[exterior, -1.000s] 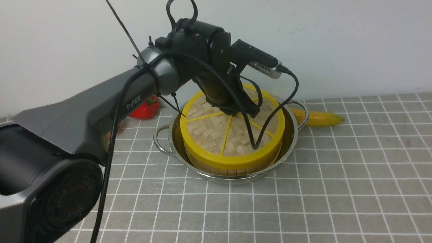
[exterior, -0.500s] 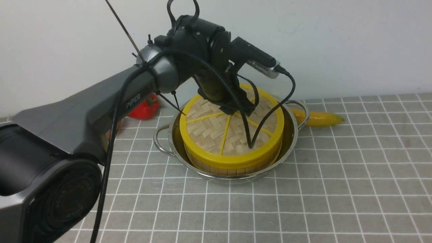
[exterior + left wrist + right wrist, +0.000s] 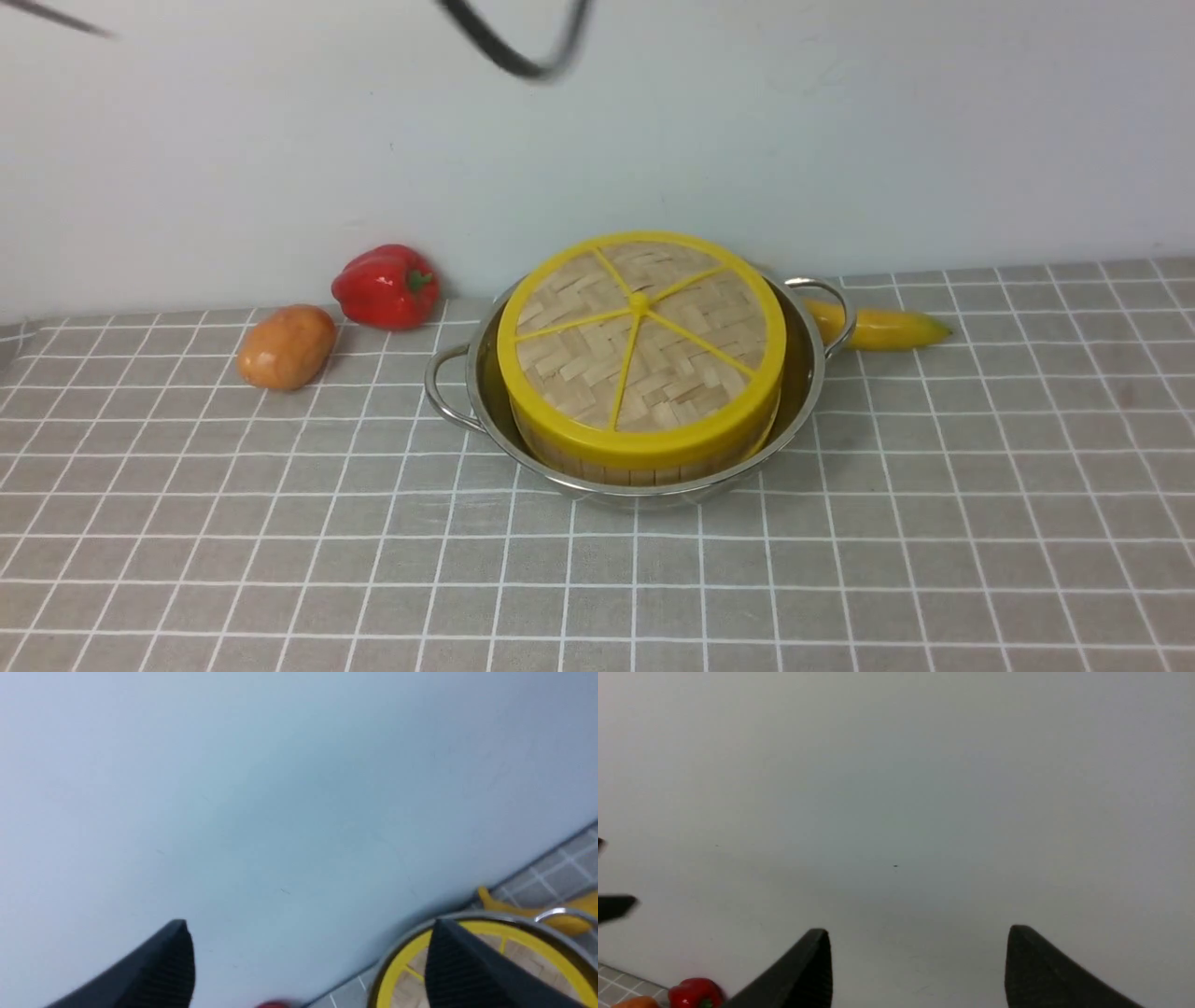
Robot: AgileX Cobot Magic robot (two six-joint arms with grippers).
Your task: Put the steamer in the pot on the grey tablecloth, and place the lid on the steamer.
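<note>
**All Stacked, Nothing Held**

Left of centre we see a potato (image 3: 285, 346) and a red bell pepper (image 3: 386, 286). Mid-frame, the steamer (image 3: 616, 473) sits in the pot (image 3: 801, 378) on the grey tablecloth (image 3: 934, 523), the lid (image 3: 639, 341) flat on top. A banana (image 3: 882, 327) pokes out at right. The left gripper (image 3: 310, 931) and right gripper (image 3: 917, 933) gape wide, empty.

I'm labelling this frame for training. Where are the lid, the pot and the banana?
lid (image 3: 644, 336), front view, middle of its woven top
pot (image 3: 653, 493), front view, near steel wall below the rim
banana (image 3: 887, 327), front view, its yellow body
</note>
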